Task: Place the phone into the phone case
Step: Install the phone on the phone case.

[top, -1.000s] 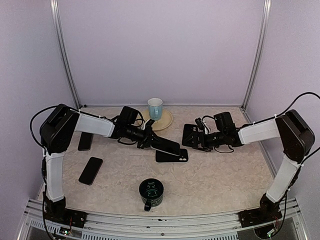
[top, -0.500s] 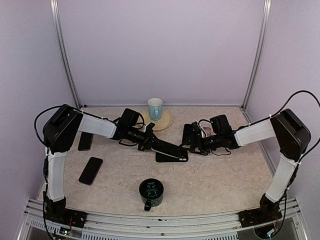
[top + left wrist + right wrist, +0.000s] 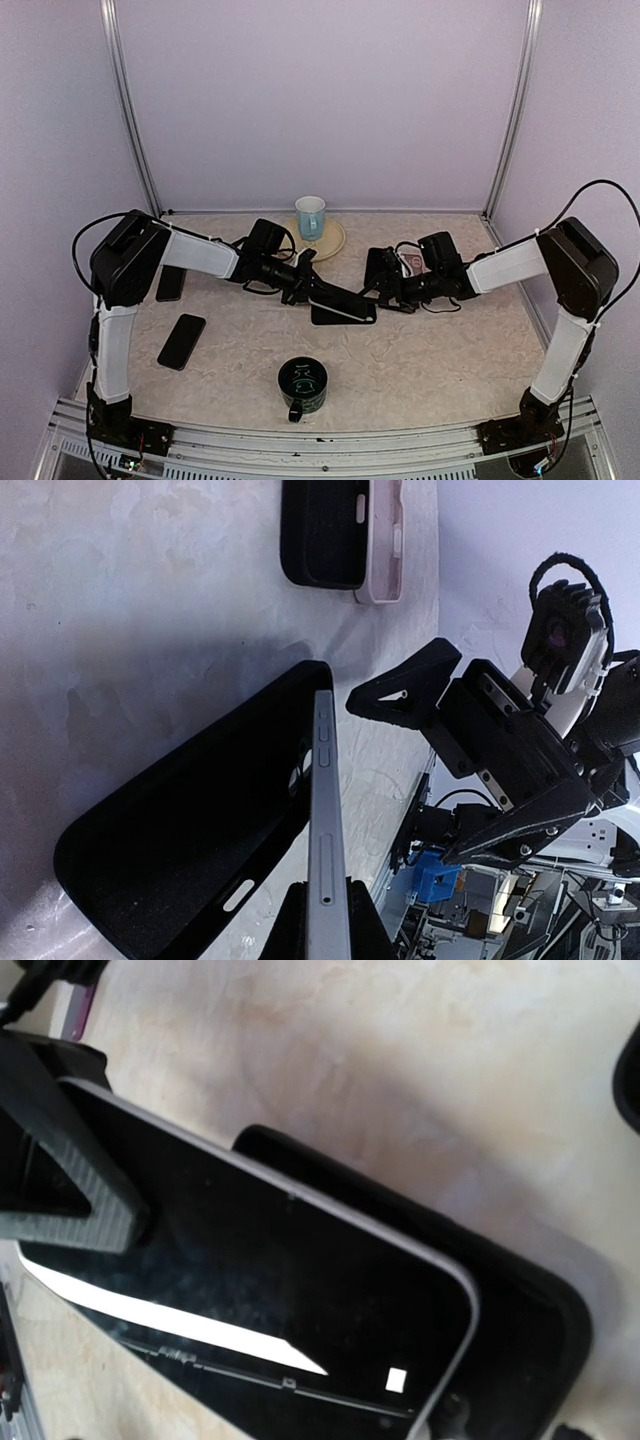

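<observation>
My left gripper (image 3: pixel 327 900) is shut on the phone (image 3: pixel 324 780), pinching its silver edge near one end. The phone (image 3: pixel 342 305) slopes down to the right, its far end low over the black phone case (image 3: pixel 324 318). In the left wrist view the case (image 3: pixel 190 830) lies open side up beside the phone's edge. My right gripper (image 3: pixel 373 287) stands open just right of the case, close to the phone's far end. In the right wrist view the phone's dark screen (image 3: pixel 270 1300) covers most of the case (image 3: pixel 545 1330).
A pale cup (image 3: pixel 311 215) stands on a saucer (image 3: pixel 335 241) at the back. A dark green mug (image 3: pixel 302 385) sits near the front middle. At the left lie a black phone (image 3: pixel 182 340) and another dark flat object (image 3: pixel 170 282). A dark case and a pale case (image 3: pixel 385 540) lie beyond.
My right arm has reached left, up to the case's right end. My left gripper has shifted slightly right and lowered the phone's far end onto the case.
</observation>
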Robot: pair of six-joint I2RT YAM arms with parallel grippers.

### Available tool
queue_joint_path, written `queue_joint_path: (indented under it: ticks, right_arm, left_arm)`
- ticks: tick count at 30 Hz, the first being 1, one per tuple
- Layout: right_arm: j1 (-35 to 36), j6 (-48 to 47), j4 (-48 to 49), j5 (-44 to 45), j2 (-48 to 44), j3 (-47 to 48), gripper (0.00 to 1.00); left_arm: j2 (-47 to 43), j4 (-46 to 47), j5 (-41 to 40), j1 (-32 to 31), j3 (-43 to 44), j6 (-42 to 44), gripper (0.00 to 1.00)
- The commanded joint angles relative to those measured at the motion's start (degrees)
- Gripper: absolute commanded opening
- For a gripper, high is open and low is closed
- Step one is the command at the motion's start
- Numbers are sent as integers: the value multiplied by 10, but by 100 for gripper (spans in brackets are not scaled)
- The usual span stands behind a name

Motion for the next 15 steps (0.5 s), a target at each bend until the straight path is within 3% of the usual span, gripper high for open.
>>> queue_joint_path:
  ticks: [1,15]
  right_arm:
    - [7,3,6,2,12,-9,100]
    - [11,11,19,-5,26,-11,100]
  left_arm:
    - [12,25,21,-5,23,-8,0]
    - [26,35,2,-8,26,-22,0]
